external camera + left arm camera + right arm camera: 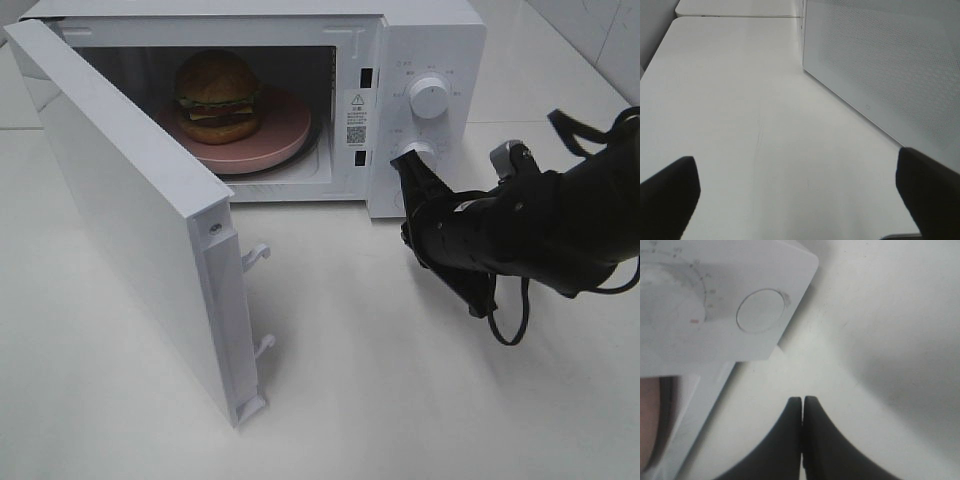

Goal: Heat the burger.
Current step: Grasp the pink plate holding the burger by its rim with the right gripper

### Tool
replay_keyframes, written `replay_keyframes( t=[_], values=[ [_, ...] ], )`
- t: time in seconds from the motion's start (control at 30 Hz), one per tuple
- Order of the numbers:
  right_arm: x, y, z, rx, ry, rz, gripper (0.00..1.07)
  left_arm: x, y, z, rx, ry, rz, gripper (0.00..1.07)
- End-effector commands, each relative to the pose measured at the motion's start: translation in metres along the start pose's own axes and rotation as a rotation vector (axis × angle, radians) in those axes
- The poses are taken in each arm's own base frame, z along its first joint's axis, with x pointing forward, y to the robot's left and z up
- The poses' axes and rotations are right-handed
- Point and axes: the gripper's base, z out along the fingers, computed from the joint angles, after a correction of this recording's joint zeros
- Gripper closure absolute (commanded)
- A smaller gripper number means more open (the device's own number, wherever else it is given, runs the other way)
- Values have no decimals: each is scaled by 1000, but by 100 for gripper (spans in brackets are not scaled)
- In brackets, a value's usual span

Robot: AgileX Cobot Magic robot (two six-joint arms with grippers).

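We see a plain white bench (400,400) with one thing standing directly on it: a white microwave oven (440,50), set toward the back of the high view. Its door (130,220) is swung wide open over the bench's left part. A thin seam (540,122) crosses the bench, level with the oven.

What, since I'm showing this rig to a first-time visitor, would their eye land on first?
The door of the white microwave, standing wide open at the left, and the burger sitting on a pink plate inside the cavity. Next, the dark right gripper at the right, shut and close to the lower knob.
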Motion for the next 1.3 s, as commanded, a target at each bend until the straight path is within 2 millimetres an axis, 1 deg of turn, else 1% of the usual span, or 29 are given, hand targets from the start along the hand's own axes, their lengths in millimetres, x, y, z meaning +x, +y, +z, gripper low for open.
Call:
replay_keyframes(
  t=[0.03, 0.07, 0.1, 0.17, 0.2, 0.23, 0.3, 0.33, 0.4, 0.43, 0.47, 0.5, 0.57, 0.63, 0.67, 0.7, 0.77, 0.8, 0.83, 0.87, 0.93, 1.03, 1.1, 1.13, 1.17, 1.2, 1.23, 1.27, 1.3],
  values=[
    [-4, 7, -14, 11, 113, -258, 107, 1, -1, -2, 3, -23, -2, 7],
    [-4, 7, -14, 11, 113, -258, 107, 1, -1, -2, 3, -23, -2, 7],
    [-3, 10, -21, 5, 159, -360, 107, 1, -1, -2, 3, -23, -2, 7],
    [-2, 10, -23, 3, 179, -404, 107, 1, -1, -2, 3, -23, -2, 7],
    [0, 13, -30, -5, 218, -493, 107, 1, -1, -2, 3, -23, -2, 7],
    [0, 13, -30, -5, 218, -493, 107, 1, -1, -2, 3, -23, -2, 7],
    [2, 12, -38, 3, 286, -604, 107, 1, -1, -2, 3, -23, -2, 7],
    [2, 12, -38, 3, 286, -604, 107, 1, -1, -2, 3, -23, -2, 7],
    [-1, 8, -44, 46, 351, -681, 107, 1, -1, -2, 3, -23, -2, 7],
    [-1, 8, -44, 46, 351, -681, 107, 1, -1, -2, 3, -23, -2, 7],
    [-5, 5, -48, 73, 386, -740, 107, 1, -1, -2, 3, -23, -2, 7],
    [-5, 5, -48, 73, 386, -740, 107, 1, -1, -2, 3, -23, -2, 7],
    [-10, 3, -56, 102, 428, -852, 107, 1, -1, -2, 3, -23, -2, 7],
    [-13, 2, -58, 108, 438, -883, 107, 1, -1, -2, 3, -23, -2, 7],
    [-14, 3, -63, 124, 478, -972, 106, 1, -1, -2, 3, -23, -2, 7],
    [-14, 3, -63, 124, 478, -972, 106, 1, -1, -2, 3, -23, -2, 7],
    [-15, 6, -69, 146, 556, -1108, 106, 1, -1, -2, 3, -23, -2, 7],
    [-15, 6, -69, 146, 556, -1108, 106, 1, -1, -2, 3, -23, -2, 7],
    [-15, 9, -73, 155, 614, -1203, 106, 1, -1, -2, 3, -23, -2, 7],
    [-15, 9, -73, 155, 614, -1203, 106, 1, -1, -2, 3, -23, -2, 7],
    [-15, 16, -77, 145, 679, -1320, 106, 1, -1, -2, 3, -23, -2, 7],
    [-15, 20, -80, 130, 715, -1393, 106, 1, -1, -2, 3, -23, -2, 7],
    [-16, 27, -83, 89, 755, -1520, 105, 1, -1, -2, 3, -23, -2, 7],
    [-16, 27, -83, 89, 755, -1520, 105, 1, -1, -2, 3, -23, -2, 7],
    [-18, 31, -85, 58, 784, -1645, 105, 1, -1, -2, 3, -23, -2, 7],
    [-19, 33, -86, 45, 796, -1701, 105, 1, -1, -2, 3, -23, -2, 7],
    [-19, 33, -86, 45, 796, -1701, 105, 1, -1, -2, 3, -23, -2, 7],
    [-21, 37, -87, 14, 816, -1830, 105, 1, -1, -2, 3, -23, -2, 7],
    [-21, 37, -87, 14, 816, -1830, 105, 1, -1, -2, 3, -23, -2, 7]
  ],
)
